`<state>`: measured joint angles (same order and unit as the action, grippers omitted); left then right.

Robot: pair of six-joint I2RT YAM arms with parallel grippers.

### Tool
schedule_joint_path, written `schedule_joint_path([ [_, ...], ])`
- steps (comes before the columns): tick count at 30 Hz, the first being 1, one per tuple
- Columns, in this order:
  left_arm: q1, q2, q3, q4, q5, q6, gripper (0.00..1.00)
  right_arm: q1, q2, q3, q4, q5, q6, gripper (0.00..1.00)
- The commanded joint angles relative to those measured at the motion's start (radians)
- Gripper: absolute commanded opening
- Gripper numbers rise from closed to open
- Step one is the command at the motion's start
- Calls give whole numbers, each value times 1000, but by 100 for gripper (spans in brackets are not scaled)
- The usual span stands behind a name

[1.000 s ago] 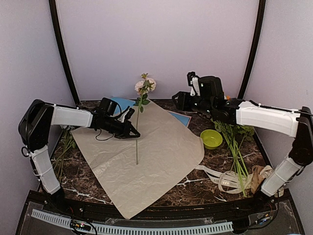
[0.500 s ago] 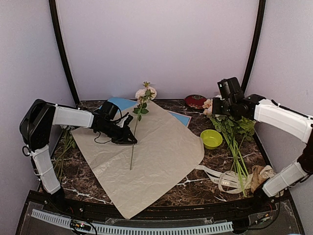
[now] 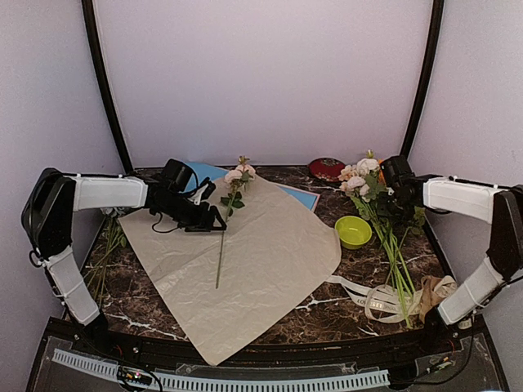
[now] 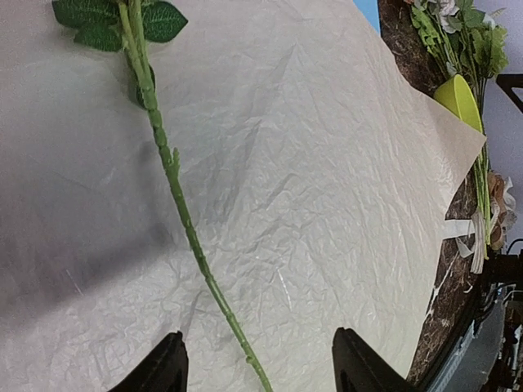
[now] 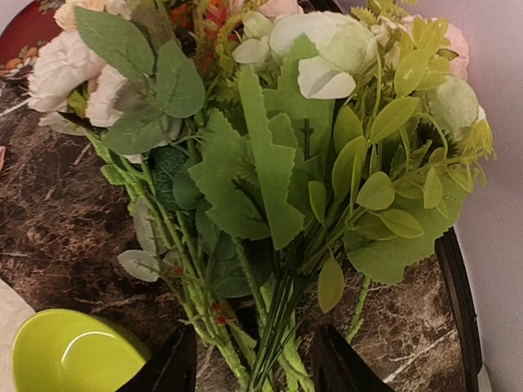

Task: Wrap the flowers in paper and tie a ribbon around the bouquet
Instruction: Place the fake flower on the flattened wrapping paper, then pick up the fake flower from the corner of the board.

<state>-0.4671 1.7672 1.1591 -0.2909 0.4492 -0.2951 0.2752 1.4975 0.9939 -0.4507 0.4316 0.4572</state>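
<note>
A single flower lies flat on the tan paper (image 3: 270, 245), its pink-cream bloom (image 3: 237, 173) at the far edge and its thin green stem (image 4: 176, 175) running toward me. My left gripper (image 3: 216, 225) hovers low over that stem, open (image 4: 258, 339), and the stem passes between its fingers untouched. At the right, a bunch of cream and pale pink flowers (image 3: 359, 173) with green leaves (image 5: 270, 163) lies on the table. My right gripper (image 3: 391, 209) is down over its stems, open (image 5: 255, 336), fingers either side of them. The cream ribbon (image 3: 368, 300) lies loose at the near right.
A lime green bowl (image 3: 353, 231) sits beside the paper's right edge, and a red dish (image 3: 327, 168) stands at the back. A light blue sheet (image 3: 301, 197) lies under the paper's far side. Another bunch (image 3: 110, 245) rests at the left edge. A tan scrap (image 3: 430, 296) lies by the ribbon.
My left gripper has opened and let go of the stem, which dropped from just above the paper to flat on it. My right arm swung right and down onto the bunch's stems.
</note>
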Motion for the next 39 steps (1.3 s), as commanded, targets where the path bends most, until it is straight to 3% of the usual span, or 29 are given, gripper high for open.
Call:
schedule_joint_path([
  [1, 3, -95, 16, -21, -67, 53, 63, -43, 69, -9, 63, -3, 27, 49],
  [7, 4, -97, 16, -24, -48, 67, 62, -68, 140, -23, 81, 30, 35, 46],
  [14, 3, -92, 20, -26, -42, 76, 61, -105, 178, -40, 138, -10, 19, 34],
  [19, 4, -91, 19, -24, -42, 77, 61, -105, 157, -53, 156, -18, 17, 12],
  [24, 4, -87, 26, -30, -38, 87, 61, -105, 123, -54, 133, -17, 4, 2],
  [27, 3, -86, 28, -31, -41, 93, 61, -105, 104, -55, 111, -20, -1, 1],
  [31, 3, -83, 36, -42, -38, 105, 61, -104, 71, -57, 96, -24, -4, 9],
  [39, 3, -84, 39, -48, -40, 115, 61, -105, 31, -49, 80, -19, -6, 0],
])
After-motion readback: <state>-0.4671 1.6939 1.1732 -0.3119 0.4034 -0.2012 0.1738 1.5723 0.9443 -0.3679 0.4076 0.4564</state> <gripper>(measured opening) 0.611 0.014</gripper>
